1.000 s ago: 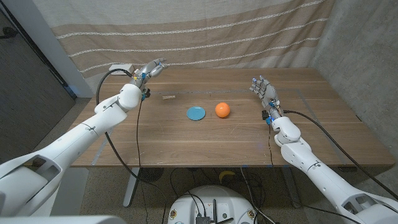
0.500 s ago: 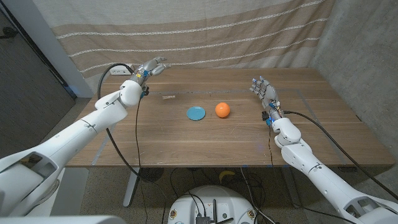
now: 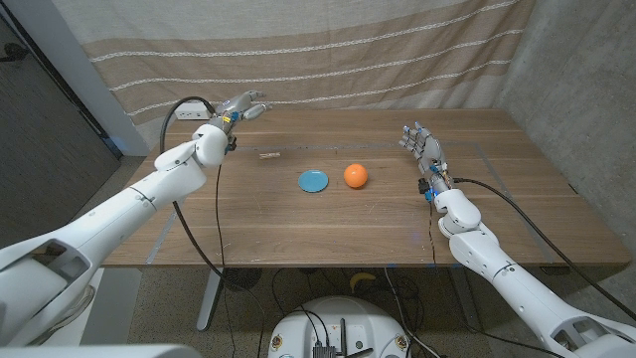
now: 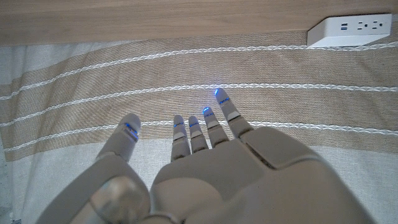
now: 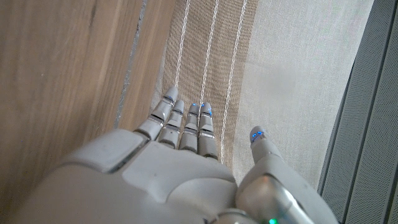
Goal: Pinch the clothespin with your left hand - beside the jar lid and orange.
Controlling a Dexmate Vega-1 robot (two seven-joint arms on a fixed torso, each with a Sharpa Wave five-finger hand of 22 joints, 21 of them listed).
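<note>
Clothespin (image 3: 268, 155) apparently flat on table (image 3: 328, 224) | left hand (image 3: 241, 106) fingers spread, empty, well apart from it

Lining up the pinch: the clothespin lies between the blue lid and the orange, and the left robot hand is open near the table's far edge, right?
Not quite. In the head view the clothespin lies left of the blue lid, not between it and the orange. The left robot hand is indeed open near the far edge.

clothespin (image 3: 268, 154): on the table (image 3: 328, 224), left of the jar lid, towards the far edge
jar lid (image 3: 313, 180): mid-table, just left of the orange (image 3: 356, 175)
left hand (image 3: 241, 107): far left corner, behind the clothespin
right hand (image 3: 421, 145): right of the orange, well apart
power strip (image 3: 193, 112): far left corner, beside the left hand
</note>
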